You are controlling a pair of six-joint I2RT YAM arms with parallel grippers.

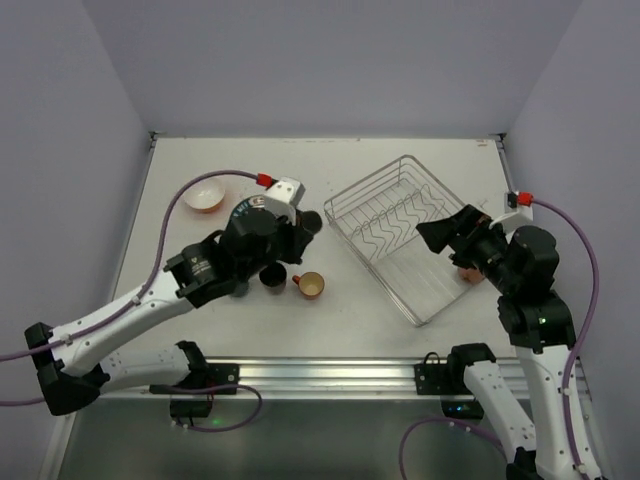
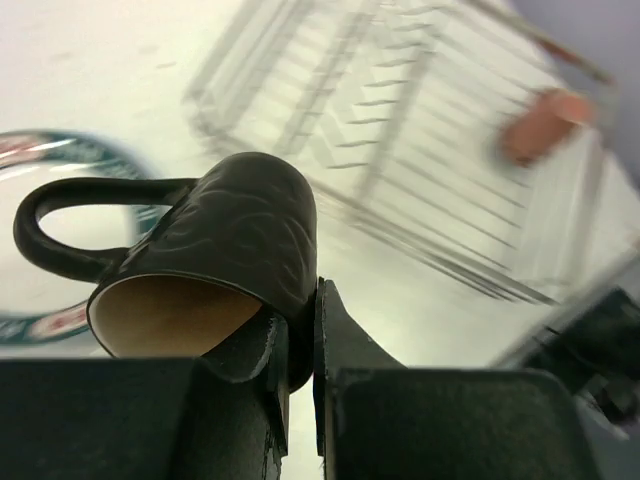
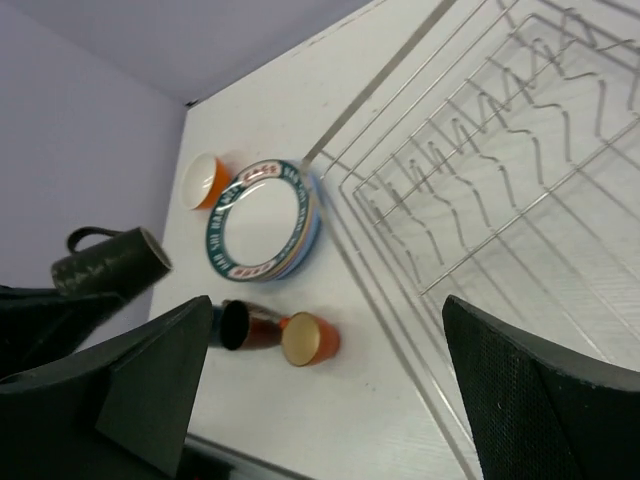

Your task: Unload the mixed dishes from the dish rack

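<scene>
Black mug [image 2: 230, 240], outside the dish rack [image 1: 400, 215] and pinched by its rim alone in the clamped jaws of my left gripper [image 2: 300, 340], may swivel and drop onto the stacked plates [image 3: 262, 215]; the jaws of my right gripper [image 3: 330, 345] stand wide apart.

You are looking at a white table [image 1: 350, 325] boxed in by pale lavender walls: a back wall [image 1: 330, 60], a left wall [image 1: 60, 150] and a right wall [image 1: 590, 120]. A silver rail [image 1: 330, 375] runs along the table's near edge, with a dull grey surface [image 1: 320, 440] just below it.
</scene>
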